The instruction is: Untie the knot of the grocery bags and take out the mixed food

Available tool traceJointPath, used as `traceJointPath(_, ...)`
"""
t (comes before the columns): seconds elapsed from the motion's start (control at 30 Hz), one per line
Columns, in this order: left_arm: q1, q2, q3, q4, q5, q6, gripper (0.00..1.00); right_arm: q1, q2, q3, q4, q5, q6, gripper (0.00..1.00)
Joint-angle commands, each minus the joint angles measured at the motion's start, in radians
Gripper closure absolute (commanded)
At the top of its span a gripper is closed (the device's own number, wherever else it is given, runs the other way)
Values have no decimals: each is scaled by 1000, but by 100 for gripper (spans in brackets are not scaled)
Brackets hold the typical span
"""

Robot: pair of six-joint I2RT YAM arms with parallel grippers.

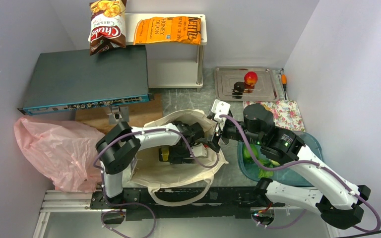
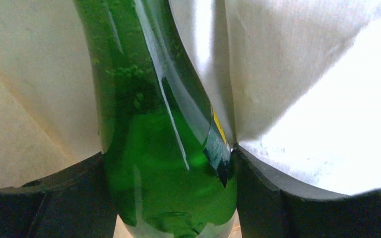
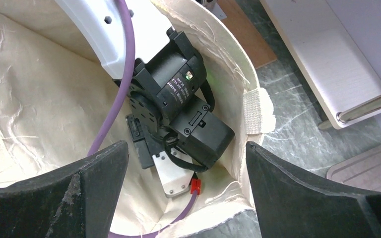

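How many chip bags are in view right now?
2. The brown-red chip bag stands at the back by the dark box; the orange chip bag lies flat on the white shelf. More may be hidden inside the tote.

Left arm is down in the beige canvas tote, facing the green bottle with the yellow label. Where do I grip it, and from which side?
Grip the green bottle across its wide body beside the yellow label, not the narrowing far end. Its wider end points at the left gripper inside the beige canvas tote, so come from that end, one finger per side.
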Motion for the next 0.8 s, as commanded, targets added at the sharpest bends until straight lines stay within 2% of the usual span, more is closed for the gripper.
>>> traceJointPath(0.0,-4,-110,69,-103,169,-68,100,-4,-12,2,36,11,9,12)
traceJointPath(0.17,-2,-261,116,-76,222,-41,100,-4,3,6,66,19,15,13)
traceJointPath(0.37,19,-485,-28,79,252,1,100,-7,7,17,90,32,45,13)
traceJointPath(0.57,107,-685,-165,245,397,-19,100,-17,11,29,112,11,93,13)
traceJointPath(0.77,164,-814,-268,417,489,-63,100,-23,20,39,140,-44,134,12)
